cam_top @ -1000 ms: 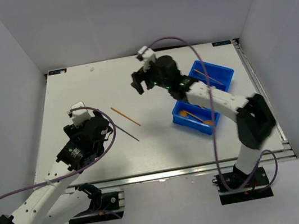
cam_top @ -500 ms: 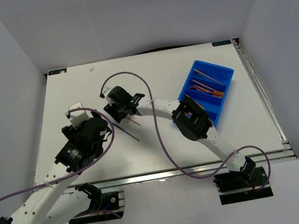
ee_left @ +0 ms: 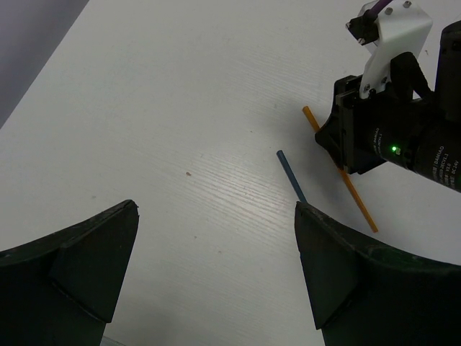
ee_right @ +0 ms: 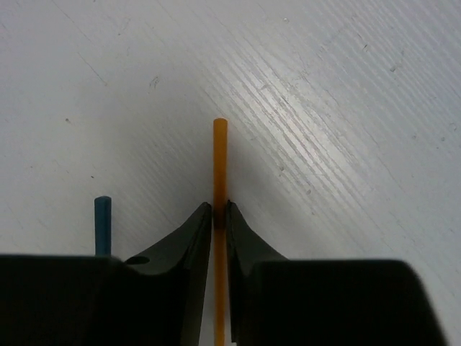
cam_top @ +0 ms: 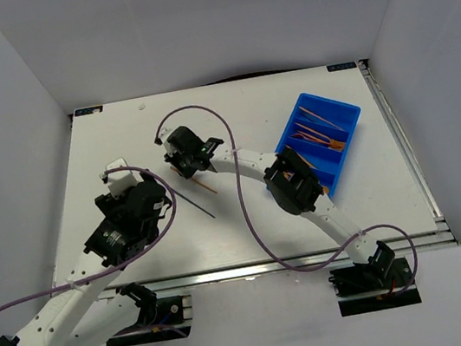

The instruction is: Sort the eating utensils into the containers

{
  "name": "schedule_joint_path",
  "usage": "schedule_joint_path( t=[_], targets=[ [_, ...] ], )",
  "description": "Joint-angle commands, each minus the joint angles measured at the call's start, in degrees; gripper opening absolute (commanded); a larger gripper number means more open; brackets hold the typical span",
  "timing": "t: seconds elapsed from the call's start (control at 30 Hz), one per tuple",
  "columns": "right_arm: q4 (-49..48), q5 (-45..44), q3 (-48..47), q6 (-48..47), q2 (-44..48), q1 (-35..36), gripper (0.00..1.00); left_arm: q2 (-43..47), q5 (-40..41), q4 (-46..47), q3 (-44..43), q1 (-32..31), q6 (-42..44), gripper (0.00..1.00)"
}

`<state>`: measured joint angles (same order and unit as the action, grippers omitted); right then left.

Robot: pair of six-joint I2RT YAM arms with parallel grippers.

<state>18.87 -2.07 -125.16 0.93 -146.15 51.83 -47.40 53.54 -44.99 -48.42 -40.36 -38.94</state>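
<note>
An orange stick (ee_right: 220, 162) lies on the white table, and my right gripper (ee_right: 220, 210) is shut on it near its far end. From above, the right gripper (cam_top: 182, 168) sits over that orange stick (cam_top: 206, 185) left of table centre. A dark blue stick (cam_top: 196, 206) lies just beside it, apart from the jaws; the right wrist view shows the dark blue stick (ee_right: 103, 223) to the left. My left gripper (ee_left: 216, 207) is open with nothing between its fingers, a little short of the blue stick (ee_left: 291, 175). The blue container (cam_top: 348, 107) at right holds several orange utensils (cam_top: 317, 135).
The right arm stretches across the table from its base at bottom right, passing in front of the container. A purple cable (cam_top: 203, 111) loops above the right gripper. White walls close in the table on three sides.
The right arm came down from high over the back middle of the table to the orange stick at left of centre and shut its jaws on it. The left arm stayed put.
</note>
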Motion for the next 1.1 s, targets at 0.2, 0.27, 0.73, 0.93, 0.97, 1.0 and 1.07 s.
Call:
schedule_joint_path(
  t=[0.2, 0.27, 0.73, 0.93, 0.97, 1.0, 1.07],
  targets=[
    [4.3, 7.0, 4.2, 0.2, 6.6, -0.2, 0.0, 1.3, 0.2, 0.3, -0.4, 0.1, 0.3, 0.98],
    [-3.0, 14.6, 8.9, 0.3, 16.0, -0.7, 0.0, 1.3, 0.2, 0.2, -0.4, 0.1, 0.3, 0.98],
    [-12.0, 35.1, 39.7, -14.5, 51.3, -30.4, 0.0, 3.9, -0.1, 0.3, -0.1, 0.1, 0.0, 0.98],
    [-16.5, 36.7, 44.9, -22.6, 53.2, -43.4, 0.0, 3.9, -0.5, 0.8, 0.1, 0.1, 0.4, 0.98],
    [-20.4, 36.9, 46.3, -22.9, 53.2, -44.6, 0.0, 3.6, -0.7, 0.8, -0.1, 0.1, 0.4, 0.98],
    [-21.8, 36.6, 46.8, -23.7, 53.1, -46.2, 0.0, 3.2, -1.0, 0.8, 0.0, 0.1, 0.4, 0.98],
    [-24.1, 34.9, 47.1, -25.5, 51.8, -47.4, 0.0, 3.1, -1.2, 0.9, -0.1, 0.1, 0.5, 0.98]
  ],
)
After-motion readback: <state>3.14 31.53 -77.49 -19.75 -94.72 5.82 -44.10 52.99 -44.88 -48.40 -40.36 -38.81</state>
